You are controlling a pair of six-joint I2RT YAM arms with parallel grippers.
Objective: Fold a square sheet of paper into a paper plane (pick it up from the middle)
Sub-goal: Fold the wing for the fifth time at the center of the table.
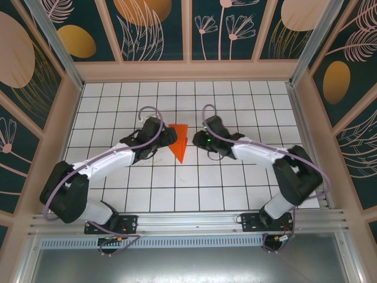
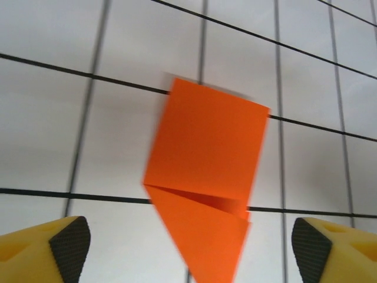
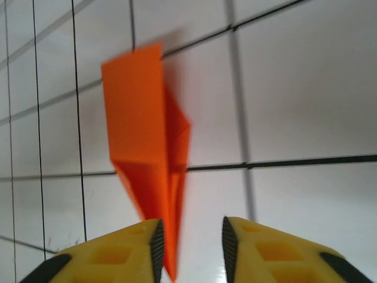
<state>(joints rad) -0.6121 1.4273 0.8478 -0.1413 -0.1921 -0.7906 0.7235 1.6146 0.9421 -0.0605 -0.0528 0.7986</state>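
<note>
1. Paper, folded to a point, lies on the gridded worktop between the two pincers.
2. Left pincer stands wide, its pads on either side of the pointed end and clear of it.
3. Right pincer is narrow, with the paper beyond and below its pads; they do not touch it.

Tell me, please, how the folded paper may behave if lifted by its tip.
The paper is probably very light, being one thin sheet. Its overlapping folds likely stiffen the pointed end, while the wide end may droop. One side seems raised off the table, so a push would likely skid or flip it.
</note>
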